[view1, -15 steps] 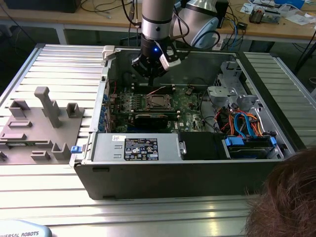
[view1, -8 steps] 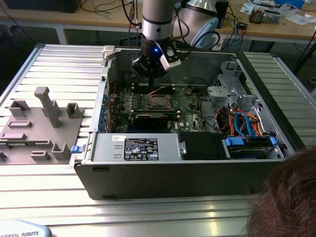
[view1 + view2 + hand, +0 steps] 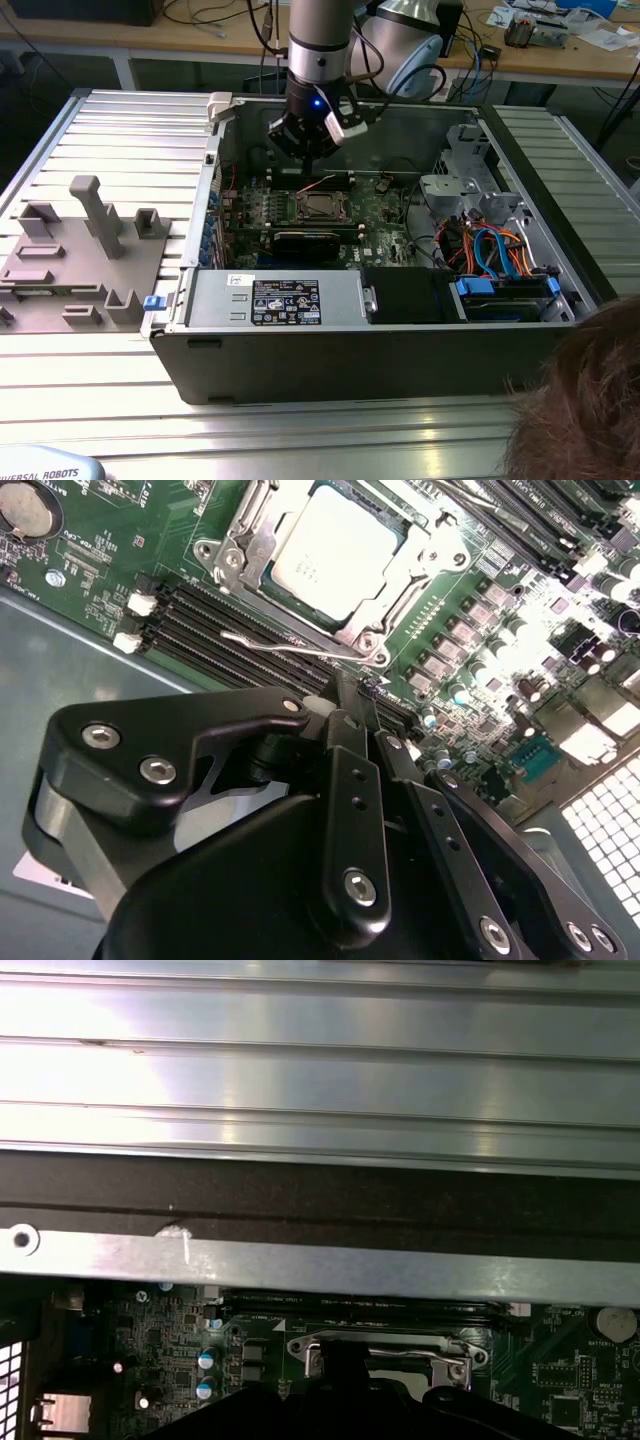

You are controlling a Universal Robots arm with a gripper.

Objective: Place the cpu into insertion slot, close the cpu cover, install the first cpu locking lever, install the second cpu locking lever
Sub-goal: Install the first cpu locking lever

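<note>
Jaws just beside seated cpu (image 3: 335, 552)

High exterior view over the open computer case (image 3: 360, 340); both wrist views close above the cpu socket (image 3: 335, 565).

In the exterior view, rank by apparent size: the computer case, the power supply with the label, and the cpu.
1. computer case, the largest by far.
2. power supply.
3. cpu, the smallest, seated in its socket below the gripper.

Open computer case (image 3: 360, 340) on ribbed metal table (image 3: 90, 390), grey fixture (image 3: 80, 250) beside.
</note>
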